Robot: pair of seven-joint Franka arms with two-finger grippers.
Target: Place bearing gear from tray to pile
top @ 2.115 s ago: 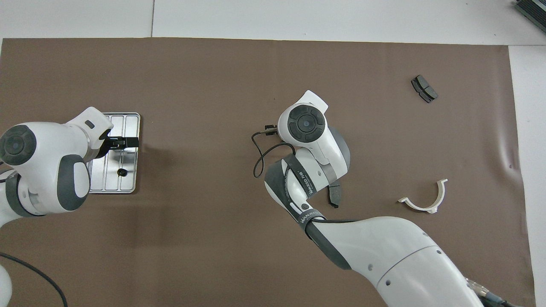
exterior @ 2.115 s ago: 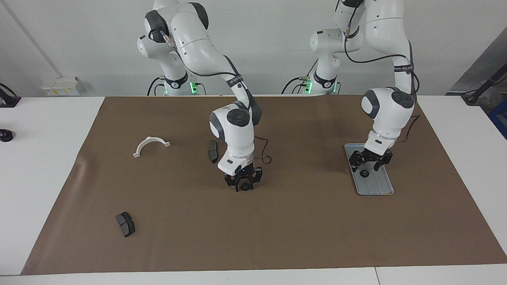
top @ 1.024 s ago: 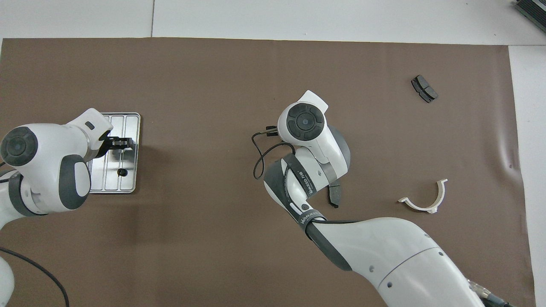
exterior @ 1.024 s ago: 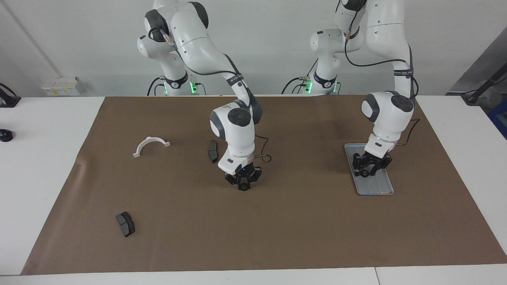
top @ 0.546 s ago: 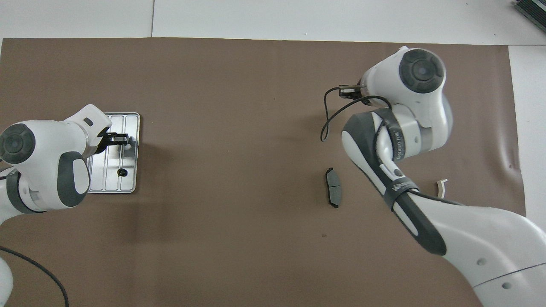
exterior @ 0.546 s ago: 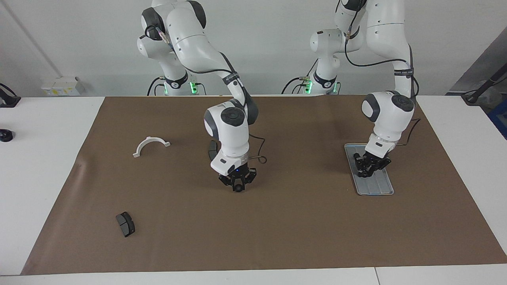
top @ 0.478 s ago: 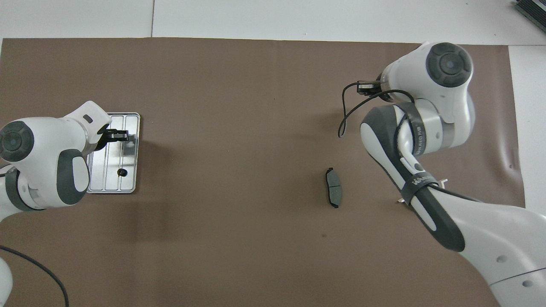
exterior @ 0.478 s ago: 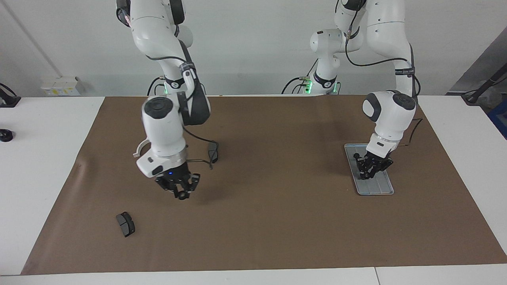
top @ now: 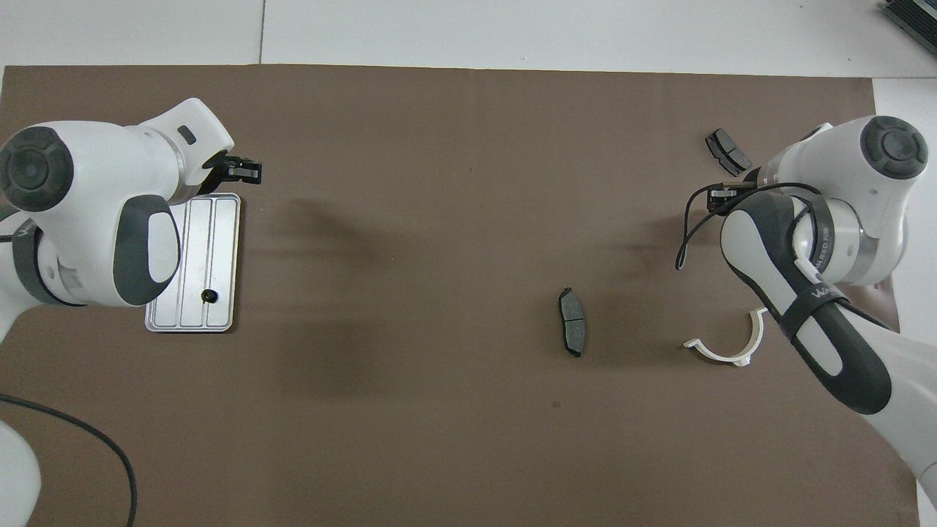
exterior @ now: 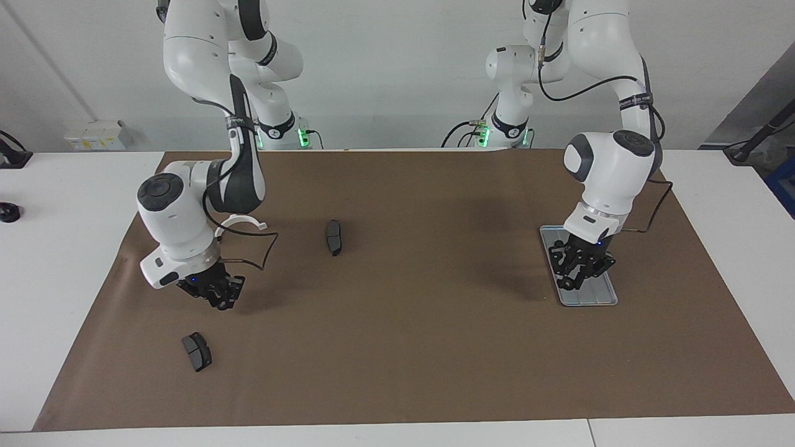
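Just past the tray (exterior: 597, 297) hangs the left gripper (exterior: 581, 271), grip unclear, seemingly mid-carry. One gear (top: 210, 296) lies in the tray. The right gripper (exterior: 220, 298), equally unclear, hovers near a brake pad (exterior: 197, 351). The next move likely calls for lowering and letting go.

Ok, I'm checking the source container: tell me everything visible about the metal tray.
The tray is a flat silver-grey metal rectangle with rounded corners, a raised rim and lengthwise grooves. It lies flat on the brown mat toward the left arm's end. One small black gear sits in it, near its end closer to the robots. The left gripper is just past it.
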